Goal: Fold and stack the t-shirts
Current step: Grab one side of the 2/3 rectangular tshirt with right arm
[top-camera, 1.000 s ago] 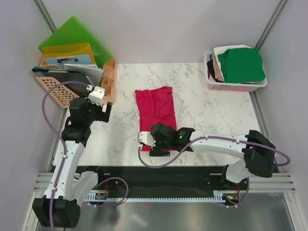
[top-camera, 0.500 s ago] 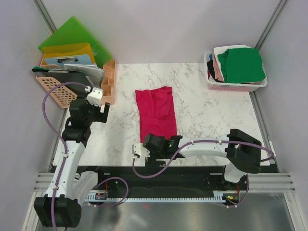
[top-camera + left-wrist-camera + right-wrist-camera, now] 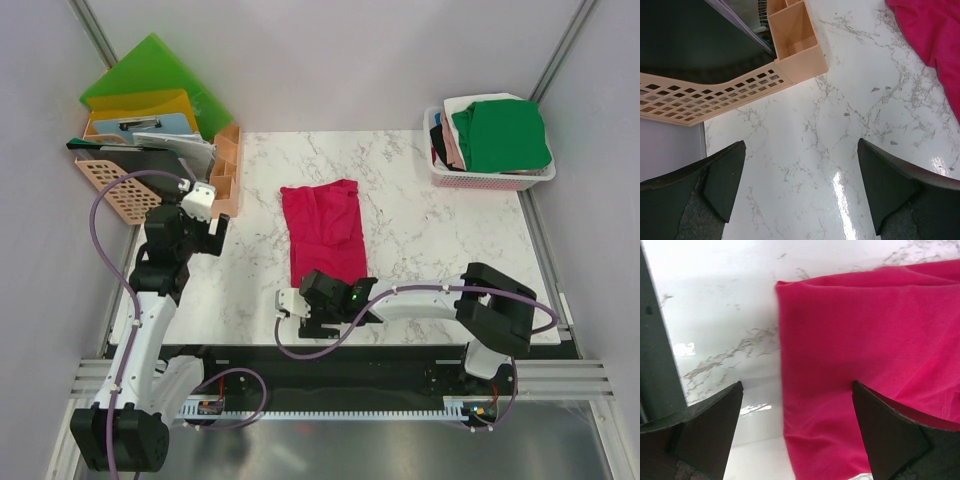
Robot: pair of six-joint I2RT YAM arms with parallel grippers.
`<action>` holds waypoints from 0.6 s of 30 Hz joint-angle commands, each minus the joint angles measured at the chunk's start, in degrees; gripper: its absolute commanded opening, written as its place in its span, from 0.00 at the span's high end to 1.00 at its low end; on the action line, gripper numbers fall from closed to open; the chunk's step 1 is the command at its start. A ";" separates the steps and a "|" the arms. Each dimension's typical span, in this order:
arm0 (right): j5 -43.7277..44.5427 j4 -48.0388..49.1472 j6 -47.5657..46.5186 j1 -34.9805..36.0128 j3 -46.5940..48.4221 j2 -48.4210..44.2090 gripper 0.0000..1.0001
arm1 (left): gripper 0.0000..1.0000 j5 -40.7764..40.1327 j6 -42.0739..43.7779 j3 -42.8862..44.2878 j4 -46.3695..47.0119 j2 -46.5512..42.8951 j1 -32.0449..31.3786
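Folding partway: your crimson t-shirt (image 3: 325, 235) is a long strip; right gripper (image 3: 300, 308) at its near end, left gripper (image 3: 800, 150) left of it, both wide, empty. Other t-shirts (image 3: 500, 135) wait in the basket (image 3: 490, 181).

My right gripper (image 3: 796, 392) stands with its jaws spread wide and nothing between them. One finger (image 3: 705, 430) is over the white marble table (image 3: 715, 300) and the other finger (image 3: 890, 435) is over the crimson-pink t-shirt (image 3: 865, 330). The shirt lies flat on the table and fills the centre and right of the view, with one corner at upper left and a straight edge running down between my fingers. A dark strip (image 3: 655, 340) borders the table at the left margin.
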 commanded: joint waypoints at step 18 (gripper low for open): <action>-1.32 -4.22 -2.45 -5.56 -2.43 2.37 0.52 | 0.00 0.37 3.72 -1.21 3.75 0.18 0.29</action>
